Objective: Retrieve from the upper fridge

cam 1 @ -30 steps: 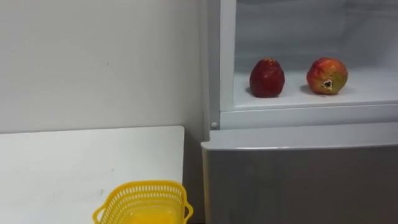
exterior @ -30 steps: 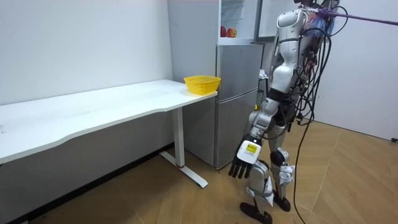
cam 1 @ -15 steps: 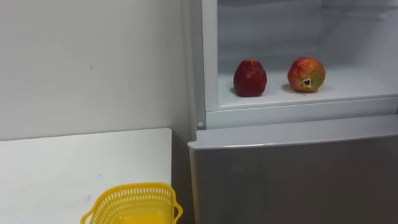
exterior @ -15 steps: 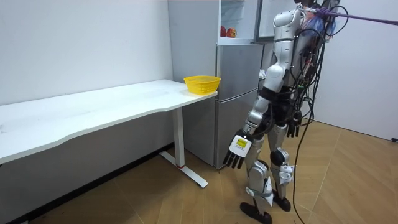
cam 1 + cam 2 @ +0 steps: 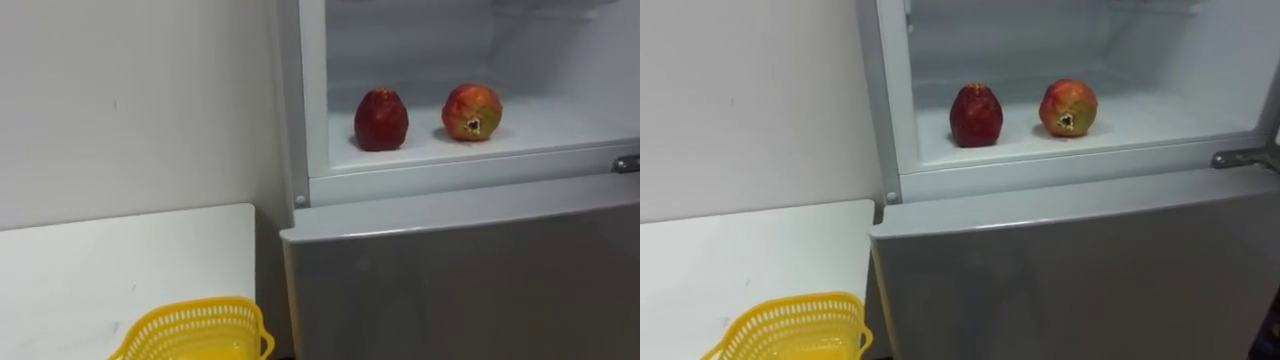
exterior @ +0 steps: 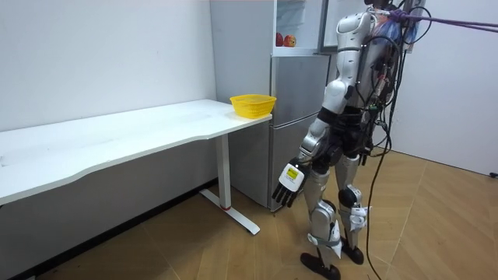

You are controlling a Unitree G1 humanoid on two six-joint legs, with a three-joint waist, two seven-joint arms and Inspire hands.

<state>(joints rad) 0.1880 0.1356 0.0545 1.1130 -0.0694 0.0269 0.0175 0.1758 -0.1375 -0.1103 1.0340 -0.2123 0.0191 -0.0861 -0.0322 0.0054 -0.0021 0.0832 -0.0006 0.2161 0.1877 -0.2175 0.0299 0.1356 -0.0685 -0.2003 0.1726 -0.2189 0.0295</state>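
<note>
The upper fridge compartment [image 5: 318,120] stands open in front of me. On its white shelf [image 5: 560,125] sit a dark red fruit [image 5: 381,119] on the left and a red and yellow fruit [image 5: 471,111] to its right, a little apart. In the room view I stand facing the fridge [image 6: 296,117], close to its front. My left hand [image 6: 287,184] hangs low at knee height with its fingers relaxed, holding nothing, far below the shelf.
The grey lower fridge door [image 5: 460,270] is closed. A white table [image 5: 100,270] adjoins the fridge on my left, with a yellow mesh basket [image 5: 190,328] at its near corner. A white wall [image 5: 130,90] runs behind the table. A metal hinge [image 5: 627,163] sticks out at the shelf's right end.
The eye view has shifted, so fridge and fruits lie further left in the picture. In the room view my left hand has swung forward, toward the fridge.
</note>
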